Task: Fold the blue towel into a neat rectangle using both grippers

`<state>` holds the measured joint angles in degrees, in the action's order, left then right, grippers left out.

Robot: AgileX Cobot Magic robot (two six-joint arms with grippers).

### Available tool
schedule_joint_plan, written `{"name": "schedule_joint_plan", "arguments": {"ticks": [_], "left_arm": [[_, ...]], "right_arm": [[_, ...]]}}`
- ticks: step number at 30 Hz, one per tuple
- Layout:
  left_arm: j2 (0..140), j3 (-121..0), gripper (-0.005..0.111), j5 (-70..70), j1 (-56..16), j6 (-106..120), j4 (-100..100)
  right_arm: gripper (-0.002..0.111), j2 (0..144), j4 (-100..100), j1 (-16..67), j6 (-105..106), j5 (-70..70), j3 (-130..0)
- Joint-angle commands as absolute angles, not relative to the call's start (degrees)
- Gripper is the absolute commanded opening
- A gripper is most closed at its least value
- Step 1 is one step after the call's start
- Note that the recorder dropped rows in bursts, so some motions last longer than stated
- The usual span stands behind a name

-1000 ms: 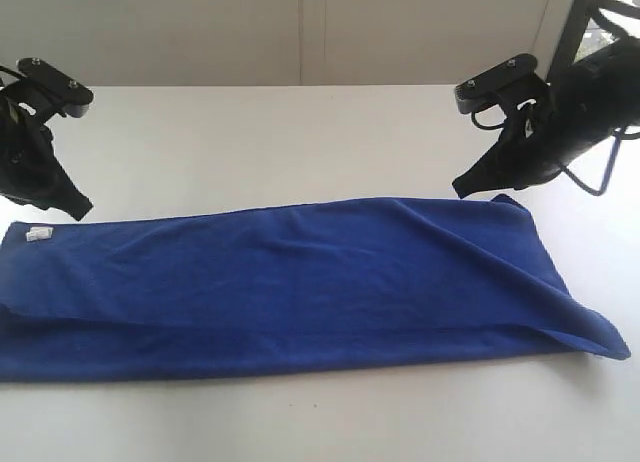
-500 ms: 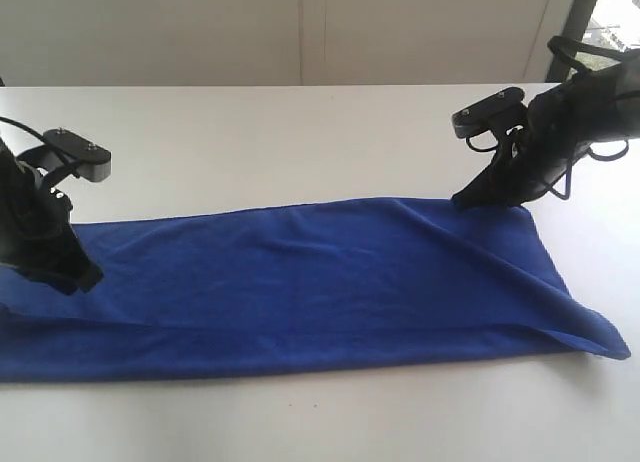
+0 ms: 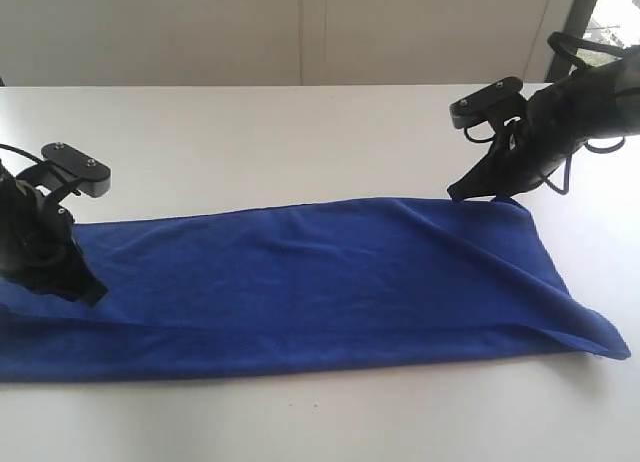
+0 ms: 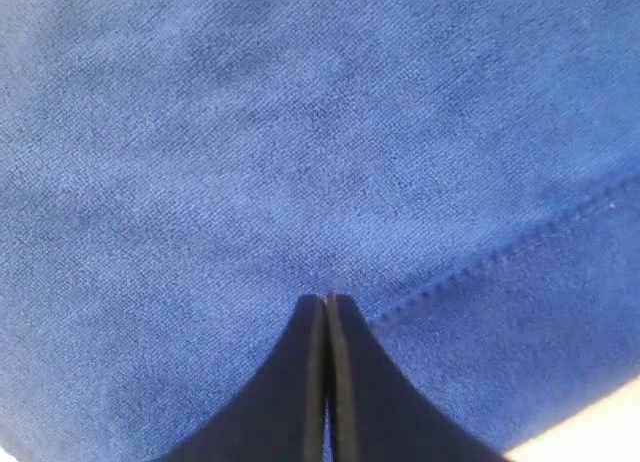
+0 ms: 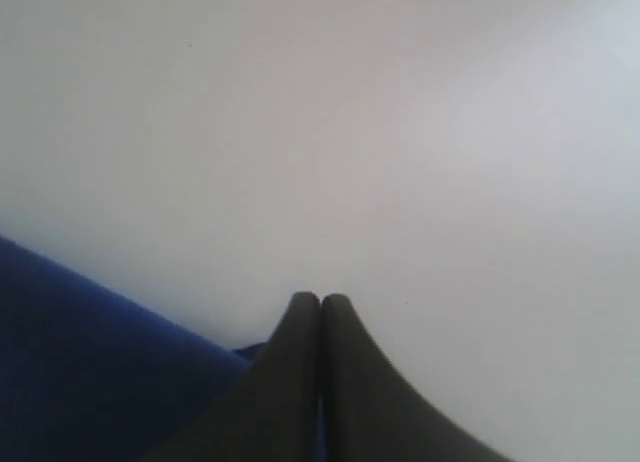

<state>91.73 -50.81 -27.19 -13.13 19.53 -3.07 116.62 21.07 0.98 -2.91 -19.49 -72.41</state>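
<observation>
Our left gripper (image 3: 88, 288) sits on the left end of the blue towel (image 3: 300, 282); our right gripper (image 3: 458, 193) is at its far right corner. Both pairs of jaws are pressed together.

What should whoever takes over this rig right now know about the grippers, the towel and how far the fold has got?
Left gripper: jaws shut, tip down on the blue towel near its left end, beside a hem; no cloth visibly pinched.
Right gripper: jaws shut, tip at the towel's far right corner; no grip evident.
Towel: a long strip across the table, apparently already doubled lengthwise, right end uneven.
Left to do: probably open the jaws, take the ends, and fold crosswise into a neat rectangle.
</observation>
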Motion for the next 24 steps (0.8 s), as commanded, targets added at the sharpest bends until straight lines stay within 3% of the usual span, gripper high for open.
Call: {"name": "schedule_joint_plan", "arguments": {"ticks": [1,24], "left_arm": [[91.4,-50.4,0.000,-27.4,-13.3,19.7,-3.7],[91.4,-45.8,0.000,-17.8,-13.3,19.5,-3.7]], "right_arm": [[0.000,116.8,21.5,0.5,-2.7,-20.7,-72.7],[0.000,119.5,22.8,0.5,-2.7,-21.6,-72.7]]}}
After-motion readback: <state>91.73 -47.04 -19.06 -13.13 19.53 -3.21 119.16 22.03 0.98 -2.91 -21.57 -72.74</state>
